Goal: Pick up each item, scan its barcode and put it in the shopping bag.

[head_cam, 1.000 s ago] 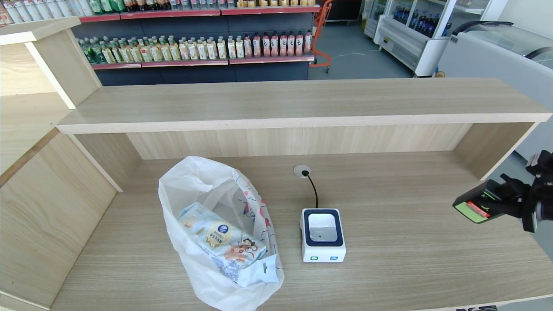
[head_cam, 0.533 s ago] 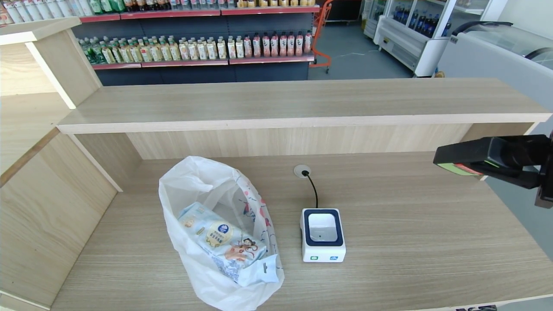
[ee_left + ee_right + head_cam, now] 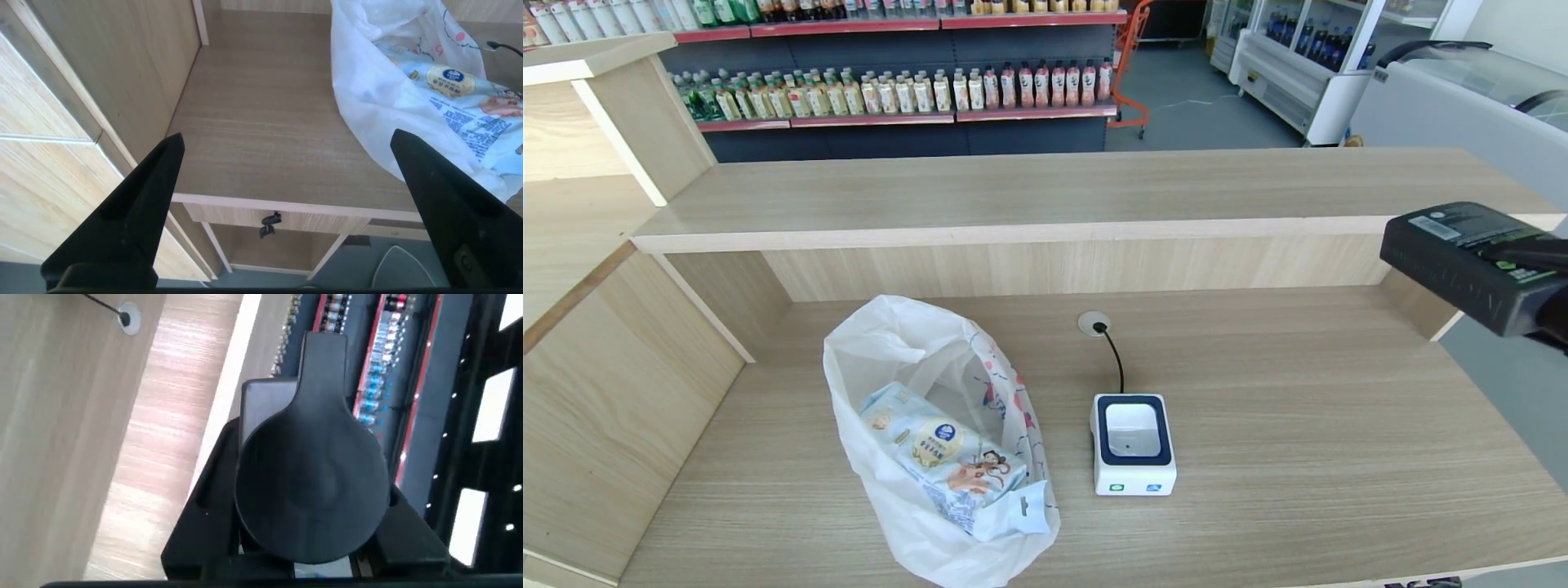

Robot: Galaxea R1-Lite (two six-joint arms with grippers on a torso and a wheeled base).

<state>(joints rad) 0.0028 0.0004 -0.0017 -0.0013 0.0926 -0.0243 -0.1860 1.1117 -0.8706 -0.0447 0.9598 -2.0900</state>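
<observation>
Shop counter (image 3: 1258,506), wood-grained, with shelves (image 3: 890,121) of bottles behind. The step in hand is judged to be the scan of a second item: a dark pump bottle is held off the counter at its far right end, well apart from the scanner (image 3: 1133,445). The right gripper (image 3: 1531,278) is clamped on the bottle, with one finger laid across its upper face. The left gripper (image 3: 282,151) is held over the counter's near left corner, its fingers (image 3: 139,220) spread wide with nothing between them. One packet (image 3: 939,457) is already lodged in the bag (image 3: 882,351), which is set just left of the scanner.

Next move, as judged: the bottle is to be carried left over the scanner window and turned so that its code is faced downward.

A white label (image 3: 1435,227) is shown on the bottle's top face by the head view; it is the barcode. In the right wrist view that face is hidden by the round pump head, and the cable port (image 3: 124,317) is seen beyond. The bag's near side and the counter's front edge are given by the left wrist view.
</observation>
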